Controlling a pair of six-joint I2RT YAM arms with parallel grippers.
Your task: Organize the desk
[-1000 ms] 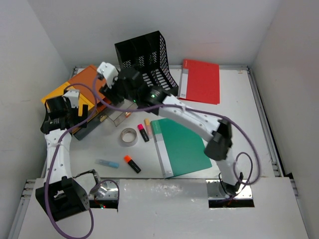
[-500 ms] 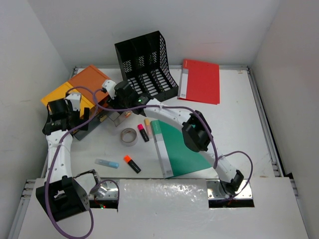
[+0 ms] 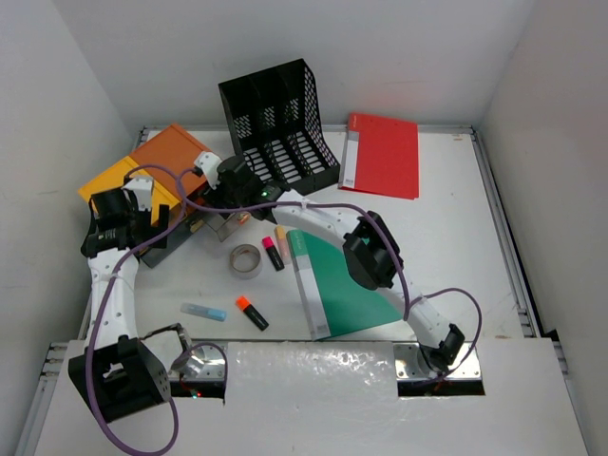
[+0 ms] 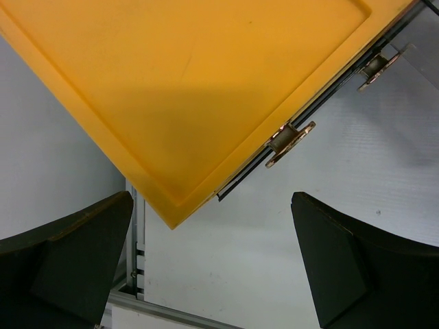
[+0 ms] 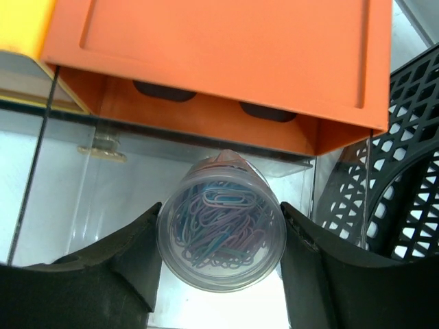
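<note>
1. Gripping a clear round jar [image 5: 221,236] of coloured paper clips with the right gripper [image 5: 219,219], about half spread, one dark finger [image 5: 130,260] pressed to each side of the jar
2. Holding that jar at the mouth of a clear drawer [image 5: 89,171], pulled out from under the orange part of the drawer box [image 5: 226,55]; cannot tell whether resting on the drawer floor or lifted off it
3. Just to the right of the jar in the right wrist view, the black mesh of the file rack [image 5: 405,171]
4. Spread as wide as it goes and holding nothing, the left gripper [image 4: 209,233], poised by the yellow corner of the drawer box and a small brass handle [image 4: 289,142], with bare white desk [image 4: 274,274] below
5. Filling the overhead view, the desk, white with metal rails along its edges, carrying everything else: drawer box at the far left, file rack at the back, a red folder [image 3: 382,155] flat just to the right of the rack
6. Near the middle of the desk, a green folder [image 3: 344,280] lying flat, partly under the right arm
7. Left of that folder, a roll of tape [image 3: 245,260], with a pink highlighter [image 3: 273,253] and a peach highlighter [image 3: 282,242] side by side; nearer the arms, an orange marker [image 3: 251,313] and a light blue stick [image 3: 204,311], apart from each other
</note>
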